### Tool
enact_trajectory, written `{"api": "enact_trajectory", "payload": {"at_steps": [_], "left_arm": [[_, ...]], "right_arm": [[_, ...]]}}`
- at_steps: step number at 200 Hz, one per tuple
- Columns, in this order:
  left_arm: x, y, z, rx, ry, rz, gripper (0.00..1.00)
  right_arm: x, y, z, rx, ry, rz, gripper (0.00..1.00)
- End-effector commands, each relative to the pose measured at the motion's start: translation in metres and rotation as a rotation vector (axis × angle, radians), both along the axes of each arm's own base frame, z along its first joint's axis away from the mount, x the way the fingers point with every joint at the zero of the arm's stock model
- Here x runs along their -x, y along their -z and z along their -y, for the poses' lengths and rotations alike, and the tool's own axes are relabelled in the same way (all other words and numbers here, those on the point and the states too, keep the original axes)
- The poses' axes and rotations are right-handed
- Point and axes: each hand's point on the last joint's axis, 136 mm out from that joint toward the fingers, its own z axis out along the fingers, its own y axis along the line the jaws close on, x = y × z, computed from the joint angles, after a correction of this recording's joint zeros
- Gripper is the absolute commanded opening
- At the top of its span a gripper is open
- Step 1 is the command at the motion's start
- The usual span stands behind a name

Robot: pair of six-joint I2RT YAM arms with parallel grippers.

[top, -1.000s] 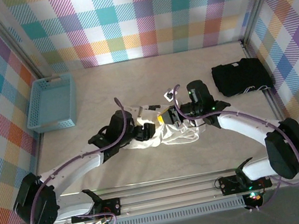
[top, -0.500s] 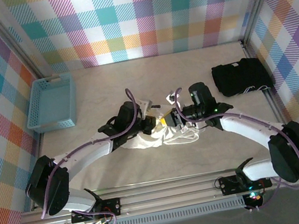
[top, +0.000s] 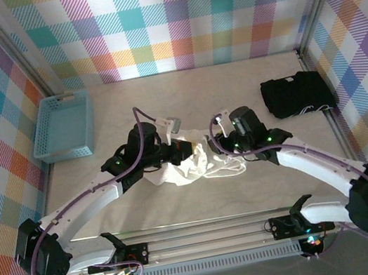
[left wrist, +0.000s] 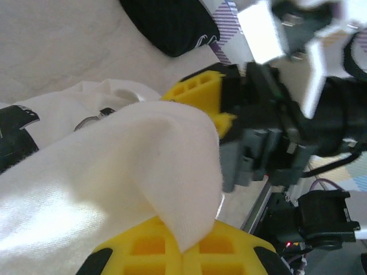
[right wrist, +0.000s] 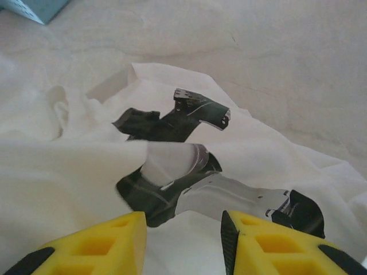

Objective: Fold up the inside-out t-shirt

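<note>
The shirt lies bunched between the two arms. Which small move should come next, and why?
Probably lower the right gripper and close it on the t-shirt: its fingers stand apart above the cloth, while the left gripper pinches a fold.

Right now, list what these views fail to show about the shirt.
- Top view: the t-shirt is bunched up, so its sleeves and collar are unreadable.
- Left wrist view: cloth drapes over the left gripper, hiding the pinch.
- Right wrist view: a fold covers part of the dark print.
</note>
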Motion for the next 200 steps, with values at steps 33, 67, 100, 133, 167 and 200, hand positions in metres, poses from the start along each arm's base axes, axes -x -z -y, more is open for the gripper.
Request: {"api": "enact_trajectory", "payload": {"at_steps": [33, 67, 100, 133, 167, 200], "left_arm": [[-0.011, -0.007, -0.008, 0.021, -0.106, -0.08, 0.0], [-0.013, -0.007, -0.01, 0.017, -0.128, -0.098, 0.0], [-0.015, -0.006, -0.012, 0.01, -0.142, -0.103, 0.0], [-0.014, -0.007, -0.014, 0.007, -0.143, -0.099, 0.0], [-0.013, -0.011, -0.015, 0.013, -0.136, -0.099, 0.0], [-0.012, -0.013, -0.013, 0.023, -0.12, -0.095, 0.0]], "right_arm": [[0.056, -0.03, -0.01, -0.164, -0.235, 0.105, 0.49], [0.096, -0.035, -0.039, -0.23, -0.446, 0.137, 0.48], [0.107, -0.03, -0.069, -0.142, -0.541, 0.17, 0.46], [0.076, -0.018, -0.075, -0.028, -0.45, 0.193, 0.46], [0.051, 0.004, -0.066, 0.115, -0.354, 0.183, 0.49], [0.039, 0.022, -0.058, 0.202, -0.305, 0.169, 0.52]]}}
